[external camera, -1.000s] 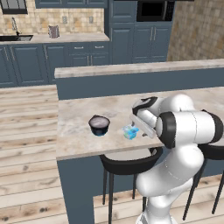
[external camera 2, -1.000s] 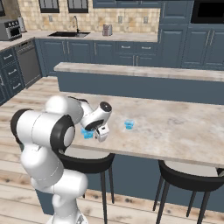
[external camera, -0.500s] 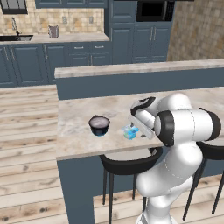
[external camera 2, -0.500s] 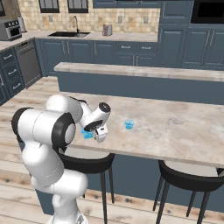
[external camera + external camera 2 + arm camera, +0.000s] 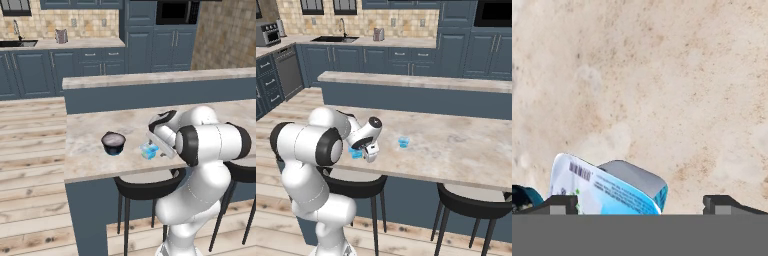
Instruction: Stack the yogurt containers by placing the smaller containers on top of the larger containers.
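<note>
A small light-blue cup [image 5: 607,187] with white label marks lies tilted on the counter between my two fingertips, closer to the left fingertip [image 5: 562,204]. My gripper [image 5: 642,205] is open around it without pinching it. From the left base view the gripper [image 5: 154,148] hangs low over this cup [image 5: 146,151], and the dark round tub [image 5: 114,143] with a pale top stands a short way to its left. From the right base view the gripper [image 5: 367,156] half covers that cup [image 5: 355,153]. A second, tinier light-blue cup [image 5: 403,142] sits apart to the right.
The beige stone counter [image 5: 90,150] has a raised blue back ledge [image 5: 150,82] behind it. Black bar stools [image 5: 356,185] stand under the near edge. Bare counter stretches to the right of the tiny cup [image 5: 456,145].
The hand has edged slightly toward the cup. The jaws stay wide and the cups and the tub have not moved.
</note>
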Motion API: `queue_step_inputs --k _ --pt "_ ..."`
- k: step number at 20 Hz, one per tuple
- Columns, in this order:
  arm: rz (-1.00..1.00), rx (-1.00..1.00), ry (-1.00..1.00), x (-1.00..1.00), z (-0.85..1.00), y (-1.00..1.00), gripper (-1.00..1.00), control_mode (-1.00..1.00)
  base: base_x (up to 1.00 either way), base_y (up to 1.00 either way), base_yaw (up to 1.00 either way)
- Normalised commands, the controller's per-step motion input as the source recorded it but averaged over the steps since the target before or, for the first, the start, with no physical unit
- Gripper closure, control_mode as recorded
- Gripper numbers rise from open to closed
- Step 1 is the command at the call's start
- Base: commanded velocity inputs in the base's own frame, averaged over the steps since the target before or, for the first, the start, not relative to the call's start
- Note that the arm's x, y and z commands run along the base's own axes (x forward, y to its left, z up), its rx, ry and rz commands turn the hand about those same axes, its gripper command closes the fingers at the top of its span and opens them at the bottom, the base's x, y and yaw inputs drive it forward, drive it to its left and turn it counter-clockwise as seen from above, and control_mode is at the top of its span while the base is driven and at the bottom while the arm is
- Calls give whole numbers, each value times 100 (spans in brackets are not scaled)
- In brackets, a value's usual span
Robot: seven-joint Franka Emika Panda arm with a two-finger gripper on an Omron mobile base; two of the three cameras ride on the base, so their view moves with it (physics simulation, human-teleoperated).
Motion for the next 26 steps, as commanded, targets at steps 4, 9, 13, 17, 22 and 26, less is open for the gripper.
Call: queue_step_inputs --k 4,9,13,17,22,26 --pt "-6 0 0 0 -4 2 100 -100 0 0 0" --pt "-6 0 0 0 -4 9 100 -100 0 0 0" --pt "-8 0 0 0 -3 4 100 -100 0 0 0" --pt "-7 1 0 0 -1 5 100 -100 0 0 0" --pt "-6 3 0 -1 1 3 100 -100 0 0 0" --pt "-4 9 -2 -12 9 1 100 -100 0 0 0"
